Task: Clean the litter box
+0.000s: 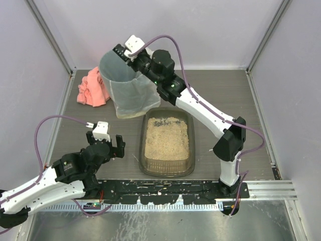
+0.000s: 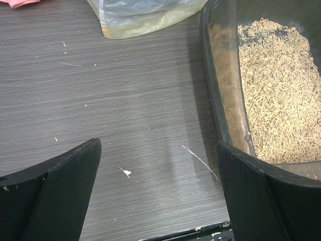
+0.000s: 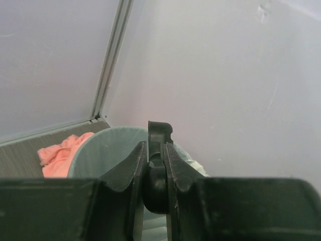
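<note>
The litter box [image 1: 167, 172] is a shallow dark tray with beige litter in the middle of the table, with a dark patch [image 1: 163, 121] at its far end. Its left wall [image 2: 213, 75] shows in the left wrist view. My left gripper [image 1: 106, 142] is open and empty, low over the table just left of the box [image 2: 158, 145]. My right gripper [image 1: 131, 55] is raised over the round grey bin [image 1: 125, 95] and is shut [image 3: 155, 150] on the black scoop [image 3: 159, 131], whose head is hidden.
The bin [image 3: 105, 150] with its clear liner stands just behind the litter box. A pink cloth [image 1: 92, 88] lies to the left of the bin at the back wall. White walls enclose the table on three sides.
</note>
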Tool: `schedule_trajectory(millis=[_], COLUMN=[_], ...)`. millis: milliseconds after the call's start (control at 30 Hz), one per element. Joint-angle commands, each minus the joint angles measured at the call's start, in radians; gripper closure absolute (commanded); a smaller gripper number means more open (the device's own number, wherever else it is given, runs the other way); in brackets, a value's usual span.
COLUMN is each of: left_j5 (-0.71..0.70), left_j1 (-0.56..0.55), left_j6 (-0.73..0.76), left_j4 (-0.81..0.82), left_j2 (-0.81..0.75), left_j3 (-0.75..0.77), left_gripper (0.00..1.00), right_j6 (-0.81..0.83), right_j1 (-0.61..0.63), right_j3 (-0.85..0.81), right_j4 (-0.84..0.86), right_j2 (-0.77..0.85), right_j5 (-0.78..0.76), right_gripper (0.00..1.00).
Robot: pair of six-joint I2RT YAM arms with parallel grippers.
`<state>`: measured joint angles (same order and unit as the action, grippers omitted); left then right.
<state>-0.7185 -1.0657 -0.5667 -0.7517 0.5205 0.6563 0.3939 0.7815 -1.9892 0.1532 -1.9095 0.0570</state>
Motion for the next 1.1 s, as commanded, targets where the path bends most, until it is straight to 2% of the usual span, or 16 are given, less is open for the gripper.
schedule_trajectory(millis=[0, 167, 333, 500, 667, 767, 900, 933, 1067], left_j5=[-0.009, -0.005, 0.002, 0.033, 0.091, 0.117, 0.142, 0.152, 0.205], left_j1=[0.004, 0.004, 0.004, 0.004, 0.005, 0.006, 0.006, 0.005, 0.006], left_j6=[0.008, 0.007, 0.01, 0.028, 0.03, 0.033, 0.03, 0.028, 0.025], left_j4=[0.052, 0.053, 0.063, 0.11, 0.203, 0.247, 0.29, 0.304, 0.358], left_j2=[0.011, 0.022, 0.028, 0.081, 0.182, 0.252, 0.317, 0.328, 0.36], left_j3=[0.003, 0.005, 0.003, 0.011, 0.028, 0.04, 0.041, 0.037, 0.02], left_gripper=[0.02, 0.02, 0.02, 0.02, 0.01, 0.06, 0.12, 0.16, 0.22], right_j6=[0.189, 0.1, -0.066, -0.267, -0.51, -0.605, -0.679, -0.69, -0.726], right_j1=[0.038, 0.064, 0.068, 0.069, 0.068, 0.068, 0.068, 0.068, 0.068], right_j3=[-0.008, 0.059, 0.355, 0.641, 0.828, 0.891, 0.92, 0.926, 0.91], right_j4=[0.082, 0.085, 0.149, 0.115, -0.063, -0.218, -0.394, -0.42, -0.54], right_j2=[0.124, 0.219, 0.458, 0.739, 0.94, 1.002, 1.028, 1.028, 0.975], right_j5=[-0.125, -0.231, -0.383, -0.497, -0.594, -0.616, -0.621, -0.615, -0.63], right_gripper=[0.99, 0.99, 1.0, 0.99, 0.99, 0.99, 0.99, 0.99, 0.99])
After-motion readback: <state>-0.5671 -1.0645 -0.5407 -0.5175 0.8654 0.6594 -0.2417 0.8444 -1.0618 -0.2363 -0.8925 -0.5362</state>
